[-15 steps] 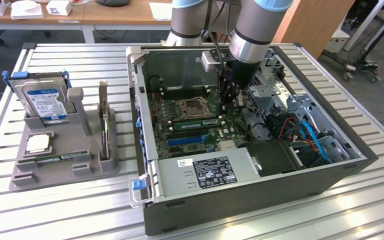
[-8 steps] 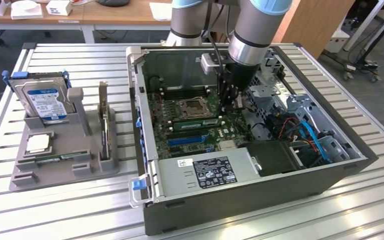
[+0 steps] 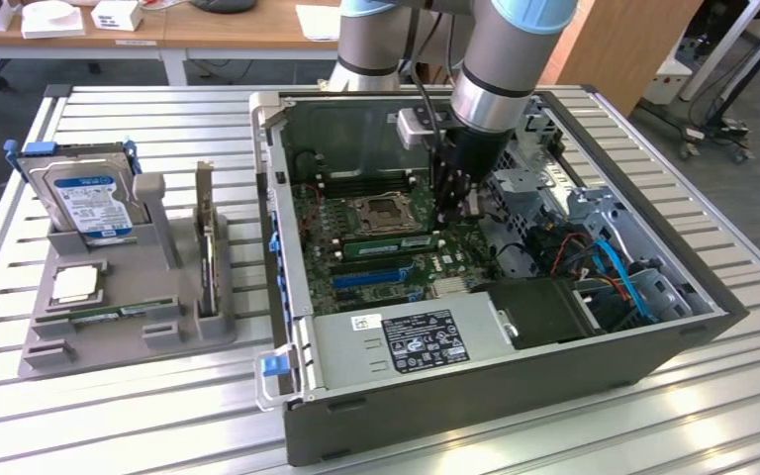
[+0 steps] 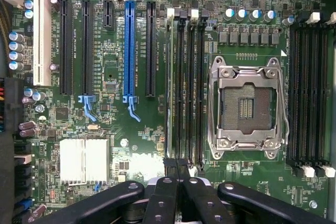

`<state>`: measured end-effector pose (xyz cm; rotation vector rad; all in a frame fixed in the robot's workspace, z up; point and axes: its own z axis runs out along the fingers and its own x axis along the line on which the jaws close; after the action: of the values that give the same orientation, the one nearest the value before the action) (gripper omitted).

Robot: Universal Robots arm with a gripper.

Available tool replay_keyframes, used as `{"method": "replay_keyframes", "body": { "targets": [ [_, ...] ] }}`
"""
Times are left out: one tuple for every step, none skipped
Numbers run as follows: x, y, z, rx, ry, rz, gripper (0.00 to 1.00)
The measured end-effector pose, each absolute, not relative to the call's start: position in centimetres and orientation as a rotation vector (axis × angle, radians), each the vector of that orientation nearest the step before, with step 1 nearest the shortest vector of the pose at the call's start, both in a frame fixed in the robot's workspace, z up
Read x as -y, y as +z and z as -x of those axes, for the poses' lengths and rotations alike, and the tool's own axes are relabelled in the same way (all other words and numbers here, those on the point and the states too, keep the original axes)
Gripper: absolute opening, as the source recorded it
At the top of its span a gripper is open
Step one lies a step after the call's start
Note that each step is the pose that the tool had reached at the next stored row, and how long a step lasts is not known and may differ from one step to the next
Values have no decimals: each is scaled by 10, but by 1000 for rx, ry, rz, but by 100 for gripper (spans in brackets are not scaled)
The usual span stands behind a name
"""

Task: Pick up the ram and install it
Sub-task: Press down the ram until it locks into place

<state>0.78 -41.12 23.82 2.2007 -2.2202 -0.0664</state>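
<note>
The tool (image 4: pixel 178 169) is shut tight, empty — right under its tips, the ram (image 4: pixel 170 82) stands in a slot beside the empty chip socket (image 4: pixel 247 108).

Place looked like robotics lab or test workshop. Open desktop computer case (image 3: pixel 486 327) lay on slatted aluminium surface (image 3: pixel 130 416). Grey fixture (image 3: pixel 130 307) beside it held hard drive (image 3: pixel 87 203). Wooden desks (image 3: pixel 222 25) with small white boxes (image 3: pixel 116 14) stood behind; cables ran across grey carpet (image 3: pixel 711 129).
</note>
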Motion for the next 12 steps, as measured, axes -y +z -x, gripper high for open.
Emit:
{"method": "replay_keyframes", "body": {
  "targets": [
    [411, 238, -8, 2221, -67, -2201, 10],
    [411, 238, -8, 2221, -67, -2201, 10],
    [410, 238, -8, 2220, -67, -2201, 10],
    [410, 238, -8, 2220, -67, -2201, 10],
    [410, 238, -8, 2220, -67, -2201, 10],
    [410, 238, -8, 2220, -67, -2201, 10],
    [410, 238, -8, 2220, -66, -2201, 10],
    [410, 238, -8, 2220, -66, -2201, 10],
    [410, 237, -8, 2220, -67, -2201, 10],
    [410, 236, -8, 2220, -67, -2201, 10],
    [410, 235, -8, 2220, -66, -2201, 10],
    [410, 234, -8, 2220, -67, -2201, 10]
  ]
}}
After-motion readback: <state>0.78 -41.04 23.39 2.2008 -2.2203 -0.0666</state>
